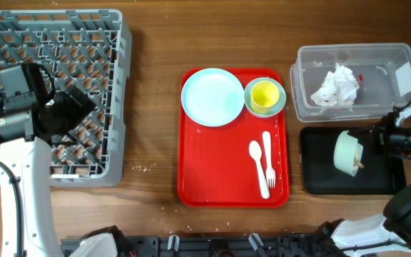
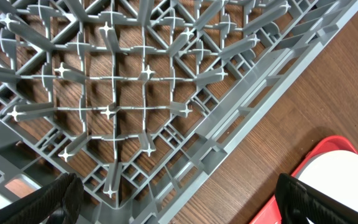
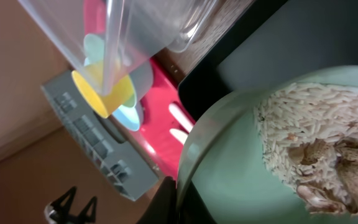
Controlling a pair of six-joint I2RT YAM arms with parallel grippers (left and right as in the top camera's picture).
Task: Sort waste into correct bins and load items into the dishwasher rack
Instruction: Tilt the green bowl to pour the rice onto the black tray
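1. The bowl point(image 1: 348, 152), tipped on its side above the black tray point(image 1: 320, 182), holds rice point(image 3: 297, 137) and food scraps.
2. The right hand point(image 1: 369, 144), at its 3 o'clock, grasps its rim.
3. At the tray's 12 o'clock, the clear tub point(image 1: 302, 78) holds crumpled tissue point(image 1: 337, 86).
4. At 9 o'clock, the red tray point(image 1: 220, 171) carries a plate point(image 1: 212, 97), yellow cup point(image 1: 265, 95), spoon point(image 1: 257, 160) and fork point(image 1: 268, 153).
5. The left hand point(image 1: 77, 107) hangs released over the rack point(image 1: 120, 107).
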